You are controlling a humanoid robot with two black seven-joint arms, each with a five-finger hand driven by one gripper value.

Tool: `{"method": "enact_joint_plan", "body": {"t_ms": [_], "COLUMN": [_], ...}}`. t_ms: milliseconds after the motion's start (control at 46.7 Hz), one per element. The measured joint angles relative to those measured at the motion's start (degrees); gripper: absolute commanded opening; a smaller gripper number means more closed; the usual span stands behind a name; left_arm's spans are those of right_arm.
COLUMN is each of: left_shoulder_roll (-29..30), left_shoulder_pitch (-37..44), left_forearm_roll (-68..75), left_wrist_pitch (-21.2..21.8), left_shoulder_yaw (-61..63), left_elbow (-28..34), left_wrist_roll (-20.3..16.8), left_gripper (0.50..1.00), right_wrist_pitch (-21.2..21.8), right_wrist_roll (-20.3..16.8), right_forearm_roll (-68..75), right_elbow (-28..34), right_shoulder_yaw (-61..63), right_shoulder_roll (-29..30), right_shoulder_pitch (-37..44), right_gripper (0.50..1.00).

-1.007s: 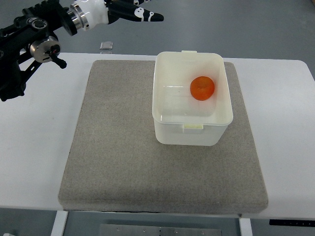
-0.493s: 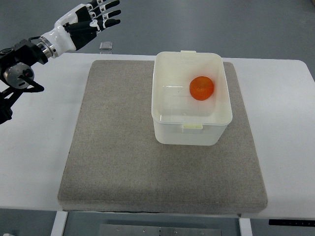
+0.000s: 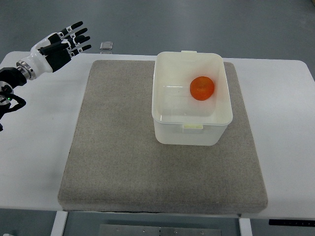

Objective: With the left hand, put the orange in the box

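Top view: the orange (image 3: pixel 202 88) lies inside the white plastic box (image 3: pixel 192 127), toward its far right side. The box stands on a grey felt mat (image 3: pixel 123 152) on the white desk (image 3: pixel 34 157). The left robot hand (image 3: pixel 60 45) hovers at the far left, fingers spread wide, holding nothing.

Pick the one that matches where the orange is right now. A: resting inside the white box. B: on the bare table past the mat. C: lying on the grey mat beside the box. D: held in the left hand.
A: the orange sits on the floor of the white box, while the left hand is empty with fingers spread, far off at the table's upper-left corner.
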Motion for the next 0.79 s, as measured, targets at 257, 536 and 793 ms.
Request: {"method": "enact_joint_plan", "body": {"t_ms": [257,536,793], "left_shoulder_roll": [-1.41,-1.41,-1.41], "left_shoulder_pitch": [0.38,0.00,0.12], "left_forearm_roll": [-0.84,-3.24,-3.32], "left_wrist_pitch": [0.02,0.02,0.02], "left_shoulder_yaw": [-0.33,-1.47,-2.01], "left_elbow": [-0.12,-0.21,-0.17], "left_wrist_roll": [0.70,1.69,1.87], "left_gripper": [0.994,0.994,0.994], "right_wrist_pitch": [0.00,0.00,0.01], "right_wrist_roll": [0.00,0.00,0.00], "right_forearm_roll": [0.00,0.00,0.00], "right_elbow": [0.00,-0.03,0.00], "right_shoulder_yaw": [0.00,0.00,0.02], "right_shoulder_roll": [0.00,0.00,0.00], "right_shoulder_pitch": [-0.01,-0.01,0.00], "right_gripper": [0.926,0.926,0.926]}}
